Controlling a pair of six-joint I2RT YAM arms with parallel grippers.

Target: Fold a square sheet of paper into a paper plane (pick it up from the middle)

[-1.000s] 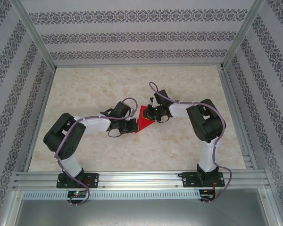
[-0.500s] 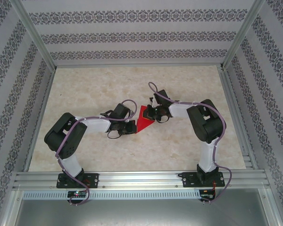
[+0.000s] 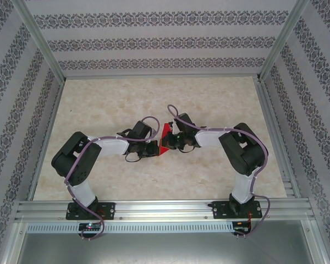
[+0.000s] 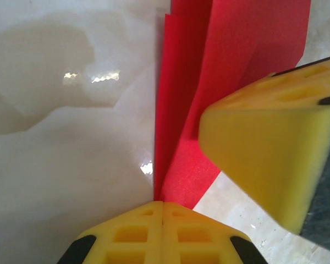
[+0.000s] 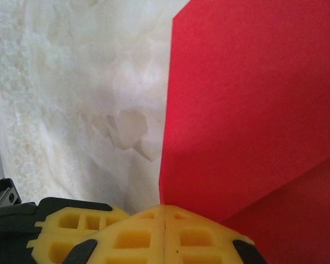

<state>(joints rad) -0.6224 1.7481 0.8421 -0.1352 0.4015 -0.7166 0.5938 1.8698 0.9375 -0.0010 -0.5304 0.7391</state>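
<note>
The square sheet of paper (image 3: 165, 138) is bright red, folded along a crease and standing up on the table between the two grippers. My left gripper (image 3: 157, 148) is shut on the paper's near corner, where two red layers (image 4: 187, 110) fan out of its yellow jaws (image 4: 163, 208). My right gripper (image 3: 171, 143) is shut on the opposite edge, and a wide red panel (image 5: 253, 110) rises from its jaws (image 5: 164, 210). The right gripper's yellow finger (image 4: 269, 159) presses beside the paper in the left wrist view. The left gripper's fingers (image 5: 71, 228) show low in the right wrist view.
A pale marble-patterned tabletop (image 3: 110, 104) lies under both arms. Aluminium rails (image 3: 165, 208) run along the near edge, with uprights at the corners. Patterned walls (image 3: 165, 41) close in the back and sides.
My right gripper has moved left toward the left gripper, carrying its edge of the paper. From above the red shape has gone from a wide triangle to a narrow upright strip.
</note>
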